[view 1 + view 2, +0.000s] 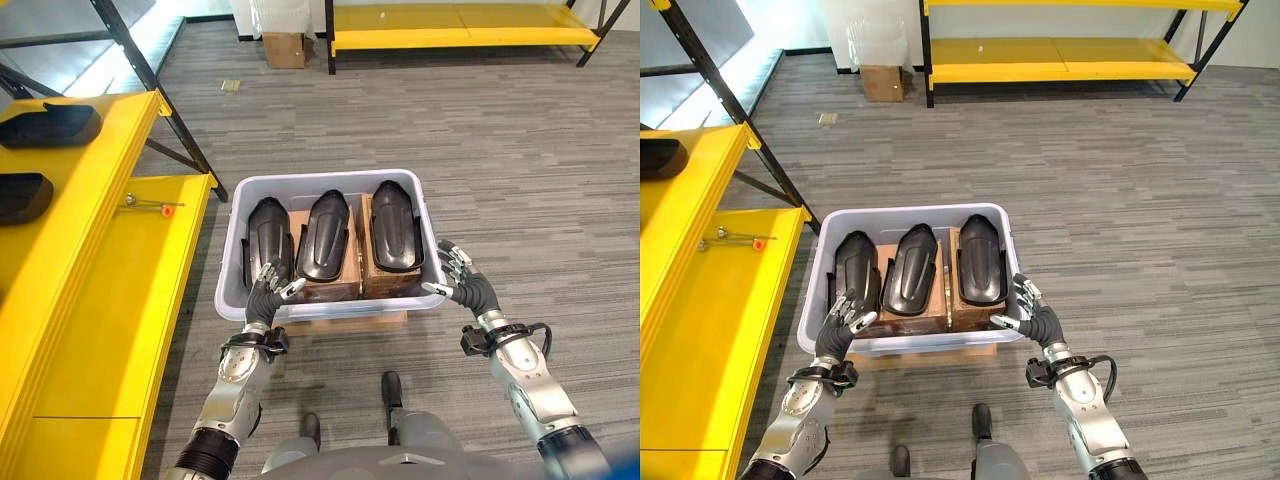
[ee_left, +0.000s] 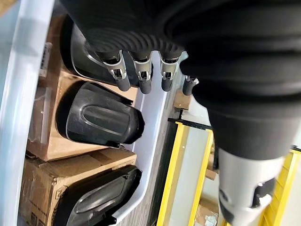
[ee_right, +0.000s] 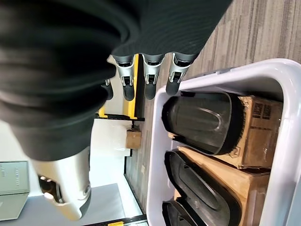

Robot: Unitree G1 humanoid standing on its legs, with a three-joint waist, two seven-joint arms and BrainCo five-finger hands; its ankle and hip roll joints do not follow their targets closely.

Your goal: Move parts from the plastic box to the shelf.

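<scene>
A big yellow shelf (image 1: 110,270) runs along the robot's left side. Three black parts (image 1: 48,126) lie on its upper level, and a small tool with an orange tip (image 1: 150,206) lies on the lower level.

A pale plastic box (image 1: 330,305) sits on a brown stand right in front of the robot. Inside it are brown cartons (image 1: 335,280), and three black parts (image 1: 326,236) rest on top of them, side by side.

Far back stands another yellow shelf (image 1: 460,28), with a small cardboard box (image 1: 285,48) on the floor near it.

The left hand (image 1: 268,292) is at the near left corner of the box, over the rim. Its fingers are loosely spread and hold nothing.

The right hand (image 1: 462,282) is just outside the near right corner of the box. Its fingers are also loose and hold nothing.
</scene>
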